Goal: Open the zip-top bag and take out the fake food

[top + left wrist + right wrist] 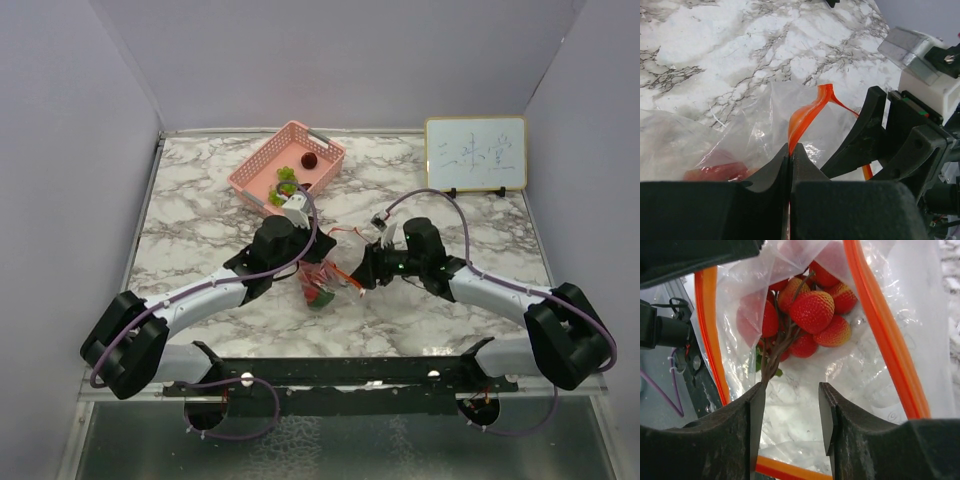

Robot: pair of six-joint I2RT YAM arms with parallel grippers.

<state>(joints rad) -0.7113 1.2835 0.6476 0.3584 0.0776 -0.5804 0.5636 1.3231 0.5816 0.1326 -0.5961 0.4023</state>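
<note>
Orange-striped clear bag [867, 390] — red, perhaps yellow-tipped berries [812, 310].

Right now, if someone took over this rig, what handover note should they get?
Left gripper: jaws shut on the bag at its orange zip strip.
Right gripper: jaws open at the bag's open mouth, holding nothing.
Strawberry bunch is in the bag; grapes and a dark red piece lie in the pink basket.
Done: bag opened. Left: lift out the strawberries.

Open zip-top bag [867, 367]; fake food [812, 311] inside
</note>
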